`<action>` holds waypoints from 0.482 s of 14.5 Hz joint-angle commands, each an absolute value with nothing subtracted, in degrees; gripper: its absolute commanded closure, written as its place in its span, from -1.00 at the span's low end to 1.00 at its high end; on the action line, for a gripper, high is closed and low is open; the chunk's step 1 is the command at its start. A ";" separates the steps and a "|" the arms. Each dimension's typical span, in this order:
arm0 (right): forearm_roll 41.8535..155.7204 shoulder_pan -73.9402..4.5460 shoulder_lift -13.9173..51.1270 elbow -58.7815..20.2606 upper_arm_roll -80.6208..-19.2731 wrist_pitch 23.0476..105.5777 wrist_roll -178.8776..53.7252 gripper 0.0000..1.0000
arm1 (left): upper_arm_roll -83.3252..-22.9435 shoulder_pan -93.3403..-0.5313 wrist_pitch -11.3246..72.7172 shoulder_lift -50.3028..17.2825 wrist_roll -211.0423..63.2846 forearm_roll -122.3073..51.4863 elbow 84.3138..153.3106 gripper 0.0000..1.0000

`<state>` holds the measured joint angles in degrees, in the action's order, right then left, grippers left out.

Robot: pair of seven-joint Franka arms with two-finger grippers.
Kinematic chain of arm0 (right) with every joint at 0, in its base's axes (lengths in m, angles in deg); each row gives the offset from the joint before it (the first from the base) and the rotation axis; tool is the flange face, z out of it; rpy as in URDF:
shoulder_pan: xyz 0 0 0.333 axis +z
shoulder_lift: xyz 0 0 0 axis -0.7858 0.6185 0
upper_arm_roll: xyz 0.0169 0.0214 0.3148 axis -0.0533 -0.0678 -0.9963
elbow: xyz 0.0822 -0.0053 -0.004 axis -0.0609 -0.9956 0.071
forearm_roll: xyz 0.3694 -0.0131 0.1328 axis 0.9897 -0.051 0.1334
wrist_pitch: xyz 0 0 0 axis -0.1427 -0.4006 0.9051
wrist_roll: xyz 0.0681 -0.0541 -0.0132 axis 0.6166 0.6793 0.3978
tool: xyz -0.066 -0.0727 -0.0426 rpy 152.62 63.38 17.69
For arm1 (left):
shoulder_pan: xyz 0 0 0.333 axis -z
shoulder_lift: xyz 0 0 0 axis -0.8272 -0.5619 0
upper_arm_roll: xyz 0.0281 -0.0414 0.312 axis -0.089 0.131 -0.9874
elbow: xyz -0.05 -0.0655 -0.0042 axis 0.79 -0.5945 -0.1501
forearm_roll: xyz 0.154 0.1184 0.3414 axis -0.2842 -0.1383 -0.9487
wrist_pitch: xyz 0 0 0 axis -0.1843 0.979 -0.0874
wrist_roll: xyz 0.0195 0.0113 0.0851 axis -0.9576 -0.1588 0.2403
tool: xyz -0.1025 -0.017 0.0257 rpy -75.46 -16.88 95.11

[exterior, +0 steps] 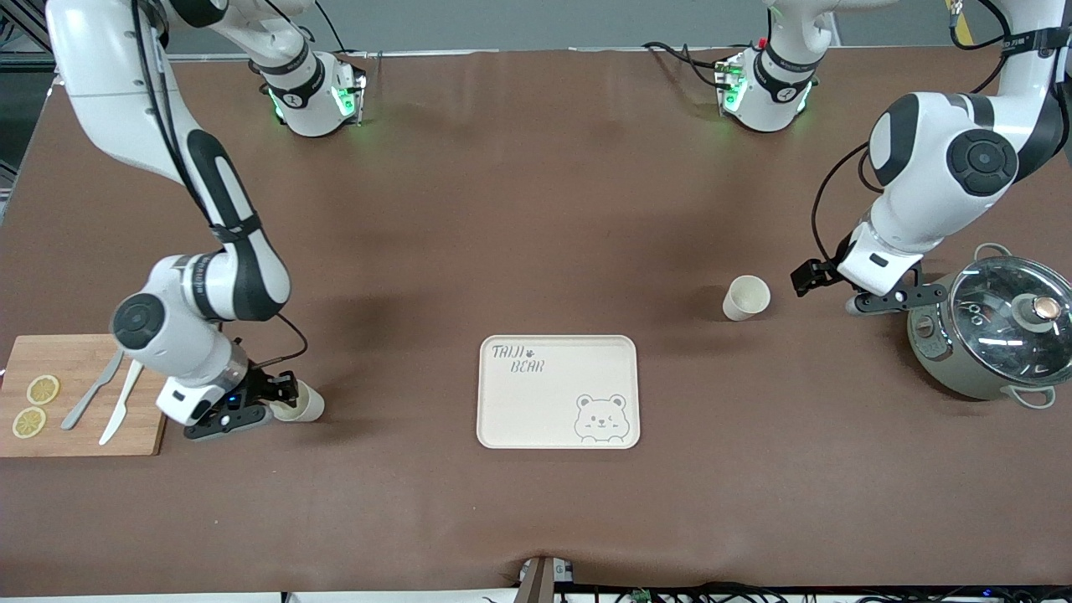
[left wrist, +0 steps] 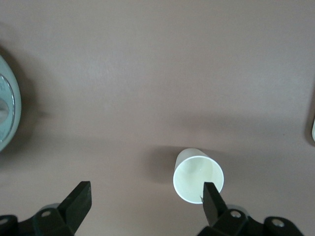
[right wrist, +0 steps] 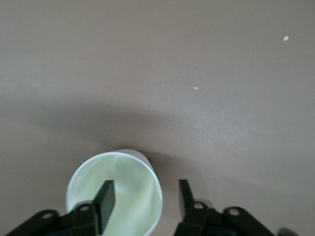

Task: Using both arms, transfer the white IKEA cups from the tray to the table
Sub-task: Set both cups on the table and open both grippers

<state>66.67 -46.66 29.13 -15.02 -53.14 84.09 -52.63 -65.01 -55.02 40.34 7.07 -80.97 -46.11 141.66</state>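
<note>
The right gripper (exterior: 280, 402) is sitting low at the right arm's end of the table, just beside the wooden cutting board (exterior: 84, 435). Its fingers are straddling the rim of one white cup (right wrist: 115, 194): one finger (right wrist: 104, 196) is inside the mouth, the other outside the wall, with a narrow gap between them and no longer clamping. The bear tray (exterior: 558, 392) is lying mid-table, bare. Farther from the front camera, the second white cup (exterior: 745, 297) is standing upright on the table. The left gripper (left wrist: 147, 201) is hovering beside it, fingers spread wide, near the grey-green lidded pot (exterior: 997, 335).
</note>
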 commanded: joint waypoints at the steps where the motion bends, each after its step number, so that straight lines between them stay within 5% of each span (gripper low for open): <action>1: 67.48 -48.54 28.28 -4.12 -53.99 68.98 -52.14 -1.00 | -65.30 -55.99 38.08 7.87 -77.64 -47.48 138.46 -1.00; 7: 66.42 -49.33 18.11 2.59 -53.73 46.72 -59.69 -1.00 | -66.45 -54.14 13.65 7.53 -73.32 -46.43 117.38 -1.00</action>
<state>66.68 -48.40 23.52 3.38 -52.96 51.41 -56.85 -65.46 -55.33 18.52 8.57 -74.60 -46.12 123.61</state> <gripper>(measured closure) 0.000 0.000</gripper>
